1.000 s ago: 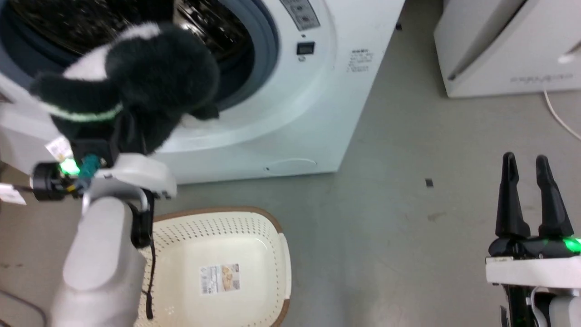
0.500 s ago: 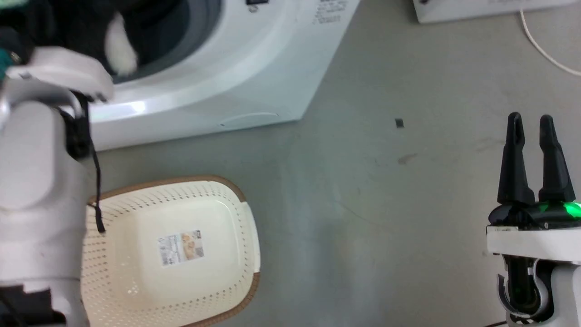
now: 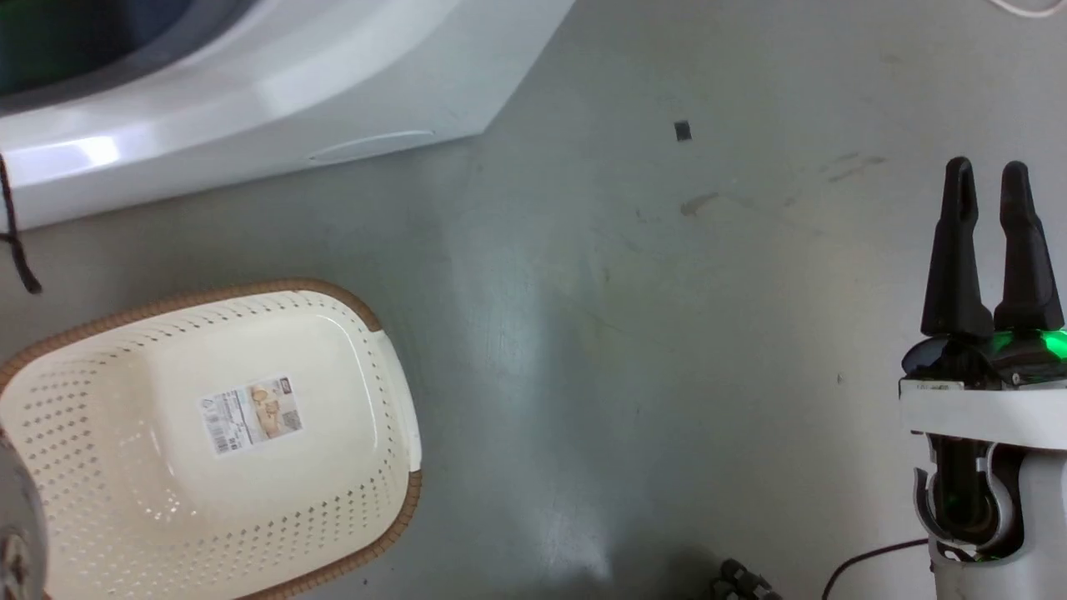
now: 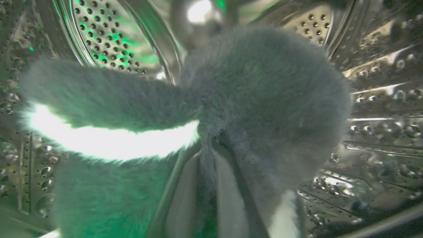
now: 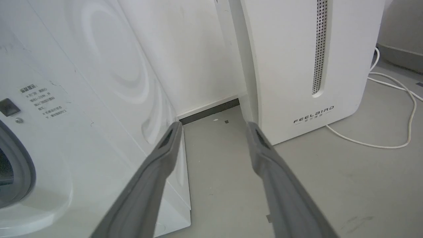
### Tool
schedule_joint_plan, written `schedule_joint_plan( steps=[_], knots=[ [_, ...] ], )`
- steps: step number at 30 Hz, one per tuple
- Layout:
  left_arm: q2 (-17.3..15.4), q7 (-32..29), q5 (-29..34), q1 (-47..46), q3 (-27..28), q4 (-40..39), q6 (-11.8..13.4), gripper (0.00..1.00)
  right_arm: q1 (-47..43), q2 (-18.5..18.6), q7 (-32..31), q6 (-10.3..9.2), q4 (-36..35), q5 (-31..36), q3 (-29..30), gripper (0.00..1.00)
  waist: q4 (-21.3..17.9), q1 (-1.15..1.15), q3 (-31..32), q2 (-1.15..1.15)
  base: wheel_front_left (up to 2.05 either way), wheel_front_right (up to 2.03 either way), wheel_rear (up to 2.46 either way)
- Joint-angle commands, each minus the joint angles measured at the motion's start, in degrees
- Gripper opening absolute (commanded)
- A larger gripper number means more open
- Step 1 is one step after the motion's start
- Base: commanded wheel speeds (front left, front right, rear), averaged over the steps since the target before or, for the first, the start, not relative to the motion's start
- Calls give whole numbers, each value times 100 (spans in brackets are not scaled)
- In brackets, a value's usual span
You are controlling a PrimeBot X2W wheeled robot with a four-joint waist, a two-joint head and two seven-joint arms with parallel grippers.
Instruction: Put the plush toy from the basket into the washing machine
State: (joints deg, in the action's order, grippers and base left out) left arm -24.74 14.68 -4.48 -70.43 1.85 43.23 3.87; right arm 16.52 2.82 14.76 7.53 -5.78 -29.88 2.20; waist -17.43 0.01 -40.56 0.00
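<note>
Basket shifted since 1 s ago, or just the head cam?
No. The basket keeps its place relative to the washing machine and the dark floor mark; the whole head view slid, so the camera moved.

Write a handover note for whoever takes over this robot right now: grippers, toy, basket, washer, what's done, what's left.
Left gripper: shut on the fluffy black-and-white plush toy, inside the perforated steel drum of the white front-loading washing machine.
Right gripper: open, holding nothing.
Cream perforated plastic basket with brown rim: on the floor by the washing machine, nothing in it.
Done: toy lifted out and carried into the drum.
Left: release it and withdraw the arm.
</note>
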Motion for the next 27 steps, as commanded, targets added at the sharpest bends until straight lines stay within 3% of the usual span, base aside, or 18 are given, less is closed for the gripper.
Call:
schedule_joint_plan(
  steps=[1,6,7,17,27],
  knots=[
    [-66,31,33,-186,-2,68,-14,0,105,6,24,-4,-25,-28,-4,100,-74,-1,-137,0,0,0,0],
    [-107,31,112,-500,-102,228,10,0,144,6,24,-4,-5,-45,-42,100,-74,-1,-243,0,0,0,0],
    [-112,31,144,-534,-126,256,47,100,150,6,24,-4,-2,-47,-54,100,-75,-1,-253,0,0,0,0],
    [-107,31,126,-358,-237,593,17,100,138,6,24,-4,51,-17,-68,100,-13,-1,-67,0,0,0,0],
    [104,31,-58,439,-185,468,-17,100,-50,6,24,-4,148,122,-58,100,175,-1,609,0,0,0,0]
  ],
)
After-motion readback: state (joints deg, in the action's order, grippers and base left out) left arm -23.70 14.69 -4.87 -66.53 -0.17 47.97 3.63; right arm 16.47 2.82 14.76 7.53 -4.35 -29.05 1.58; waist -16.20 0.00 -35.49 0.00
